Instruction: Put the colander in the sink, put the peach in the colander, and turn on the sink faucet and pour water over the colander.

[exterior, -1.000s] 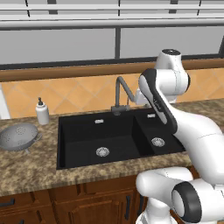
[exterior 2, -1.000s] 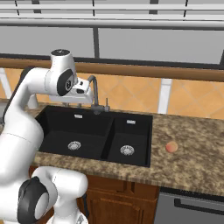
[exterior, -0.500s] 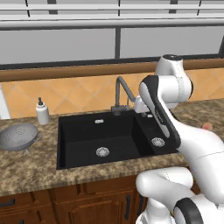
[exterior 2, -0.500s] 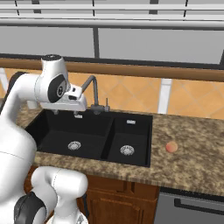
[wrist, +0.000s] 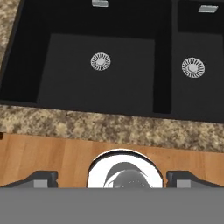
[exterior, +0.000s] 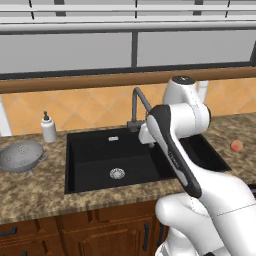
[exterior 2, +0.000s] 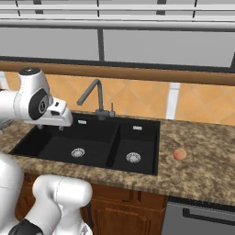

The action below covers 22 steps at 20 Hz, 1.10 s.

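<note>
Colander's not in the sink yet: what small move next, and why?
Probably swing the open hand left toward the colander. It sits on the counter left of the sink, whose basins hold nothing, while the peach waits on the right.

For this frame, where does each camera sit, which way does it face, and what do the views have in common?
Left base view: behind-left of the arm, facing the sink, colander left, peach right; white arm fills lower right.
Right base view: behind-right, facing the sink faucet; arm at lower left.
Hand view: on the hand, looking down into both basins; open fingers at the bottom.
All share the sink; both base views share the peach.
</note>
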Available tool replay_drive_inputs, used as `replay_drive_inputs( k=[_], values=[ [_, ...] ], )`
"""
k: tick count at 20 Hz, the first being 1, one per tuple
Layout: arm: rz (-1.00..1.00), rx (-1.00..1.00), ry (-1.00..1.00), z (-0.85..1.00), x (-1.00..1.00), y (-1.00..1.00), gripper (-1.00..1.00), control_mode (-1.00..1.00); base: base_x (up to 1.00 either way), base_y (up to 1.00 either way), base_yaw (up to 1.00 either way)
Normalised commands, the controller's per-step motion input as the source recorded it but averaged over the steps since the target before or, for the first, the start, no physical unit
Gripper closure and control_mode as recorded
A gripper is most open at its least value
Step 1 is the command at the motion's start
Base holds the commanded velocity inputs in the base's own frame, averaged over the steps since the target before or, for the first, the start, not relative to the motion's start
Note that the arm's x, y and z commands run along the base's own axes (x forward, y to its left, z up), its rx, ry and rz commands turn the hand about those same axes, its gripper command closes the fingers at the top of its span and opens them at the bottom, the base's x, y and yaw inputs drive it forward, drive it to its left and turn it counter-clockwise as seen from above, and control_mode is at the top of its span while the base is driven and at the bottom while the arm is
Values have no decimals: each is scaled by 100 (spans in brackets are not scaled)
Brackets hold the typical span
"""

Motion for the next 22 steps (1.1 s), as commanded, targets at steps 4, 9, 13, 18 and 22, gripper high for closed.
replay_drive_inputs(
  k=[4,9,13,18,22],
  values=[
    [0,0,3,-12,-6,51,-100,-100,0,0,0],
    [0,4,4,-12,-3,45,-100,-100,0,0,0],
    [0,15,1,-7,-9,27,-100,-100,0,0,0],
    [1,15,4,-9,-3,29,-100,-100,0,0,0],
    [0,10,0,0,7,53,-100,-100,0,0,0]
  ],
)
